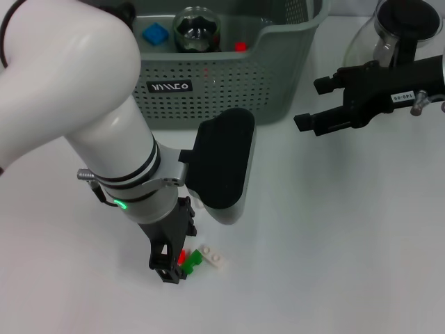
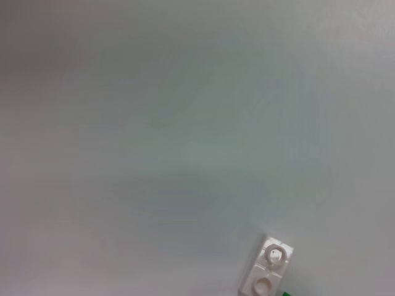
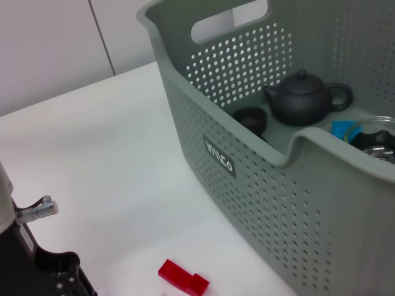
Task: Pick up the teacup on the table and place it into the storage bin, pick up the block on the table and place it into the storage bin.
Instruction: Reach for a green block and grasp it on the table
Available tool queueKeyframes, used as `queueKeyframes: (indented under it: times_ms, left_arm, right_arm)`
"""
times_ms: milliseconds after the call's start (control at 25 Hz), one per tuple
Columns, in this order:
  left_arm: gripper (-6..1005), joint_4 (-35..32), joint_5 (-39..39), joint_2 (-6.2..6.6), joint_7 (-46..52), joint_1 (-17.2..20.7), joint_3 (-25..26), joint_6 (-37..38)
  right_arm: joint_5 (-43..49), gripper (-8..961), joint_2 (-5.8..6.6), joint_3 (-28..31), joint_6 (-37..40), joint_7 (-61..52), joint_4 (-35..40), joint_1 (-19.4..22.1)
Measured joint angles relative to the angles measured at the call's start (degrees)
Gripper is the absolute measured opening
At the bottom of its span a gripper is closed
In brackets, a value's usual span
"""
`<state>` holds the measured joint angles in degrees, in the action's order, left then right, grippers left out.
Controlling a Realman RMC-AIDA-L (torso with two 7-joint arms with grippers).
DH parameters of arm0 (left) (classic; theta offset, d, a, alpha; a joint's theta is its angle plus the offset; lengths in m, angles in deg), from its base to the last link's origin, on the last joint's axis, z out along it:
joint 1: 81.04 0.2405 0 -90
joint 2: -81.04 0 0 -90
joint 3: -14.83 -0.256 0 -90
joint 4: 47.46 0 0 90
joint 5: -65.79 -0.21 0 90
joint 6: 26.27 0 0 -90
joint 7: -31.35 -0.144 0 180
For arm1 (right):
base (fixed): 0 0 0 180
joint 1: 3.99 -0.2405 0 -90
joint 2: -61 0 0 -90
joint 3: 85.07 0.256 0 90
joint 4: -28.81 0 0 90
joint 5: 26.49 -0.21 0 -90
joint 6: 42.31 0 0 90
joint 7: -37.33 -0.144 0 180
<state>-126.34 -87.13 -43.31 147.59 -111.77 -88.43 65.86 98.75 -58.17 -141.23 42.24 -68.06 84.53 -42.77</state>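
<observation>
Two arms over white table (image 1: pixel 361 229) | left gripper (image 1: pixel 169 268) at 6 o'clock, fingers' state unclear, touching red-green-white block (image 1: pixel 201 259) | right gripper (image 1: pixel 316 104) spread, empty, at 2 o'clock | dark teacup (image 3: pixel 250 118) inside storage bin (image 1: pixel 229 83) at 12 o'clock.

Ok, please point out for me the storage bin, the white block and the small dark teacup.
storage bin (image 1: pixel 208 90): head view, perforated front wall beside the logo.
white block (image 2: pixel 270 271): left wrist view, studded top face.
dark teacup (image 3: pixel 250 119): right wrist view, rim, inside the bin.

Storage bin (image 3: pixel 259 185) is matt perforated plastic; dark teapot (image 3: pixel 305 97) semi-matt; table (image 1: pixel 334 243) smooth white.
</observation>
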Motion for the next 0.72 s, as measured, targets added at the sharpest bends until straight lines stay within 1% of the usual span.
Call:
queueKeyframes:
  times_ms: [720]
  left_arm:
    - [691, -0.5, 0.4, -0.21, -0.1, -0.1, -0.7, -0.2]
  right_arm:
    - [0.0, 930, -0.10, 0.0, -0.1, 0.0, 0.2, -0.2]
